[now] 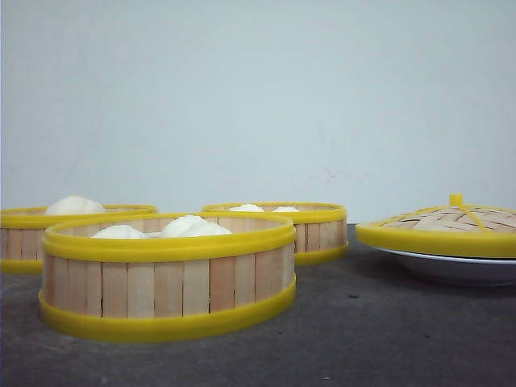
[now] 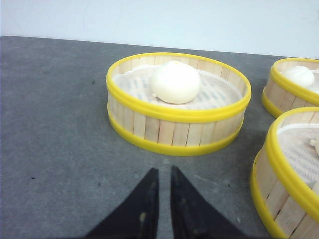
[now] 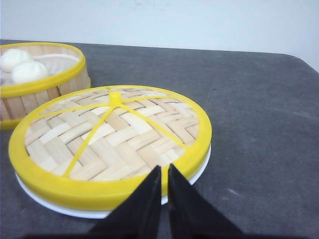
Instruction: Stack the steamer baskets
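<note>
The left gripper (image 2: 160,175) has its jaws nearly closed, holding nothing, above the grey desk (image 2: 55,129) just short of a steamer basket (image 2: 178,102) with one white bun (image 2: 175,82). The right gripper (image 3: 165,173) is likewise narrow and empty, over the woven lid (image 3: 112,142) on its white plate (image 3: 79,211). Three steamer baskets (image 1: 168,276) sit unstacked, side by side.

We see 3 steamer baskets (image 1: 168,274): light matt wood slats, smooth yellow plastic rims. Lid (image 3: 112,134): woven wood strips, yellow plastic rim. Plate (image 1: 451,268): white, glossy. Counter (image 1: 363,339): dark grey, matt, slightly rough. Buns (image 2: 175,82): white, smooth.
</note>
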